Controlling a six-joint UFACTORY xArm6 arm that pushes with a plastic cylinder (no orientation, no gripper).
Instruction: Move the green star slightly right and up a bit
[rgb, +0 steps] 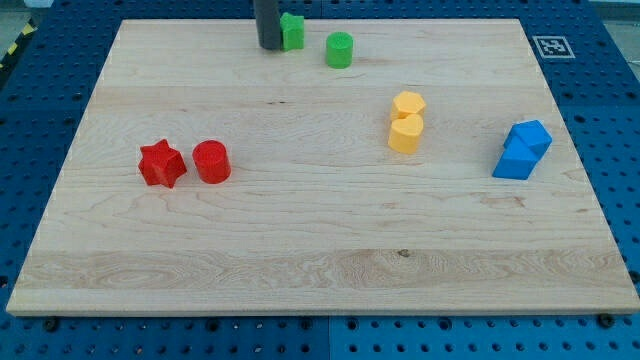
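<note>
Wood worktop (320, 260) carries the blocks, and my tip (269, 47) — the end of a plain rod with no gripper to open or close — touches the left side of the green star (292, 31) at the view's top edge. Right of that star sits a green cylinder (340, 50); farther right and lower are two touching yellow blocks (406, 122) and two touching blue blocks (522, 150) — while a red star (161, 164) and red cylinder (211, 161) lie well below-left.
</note>
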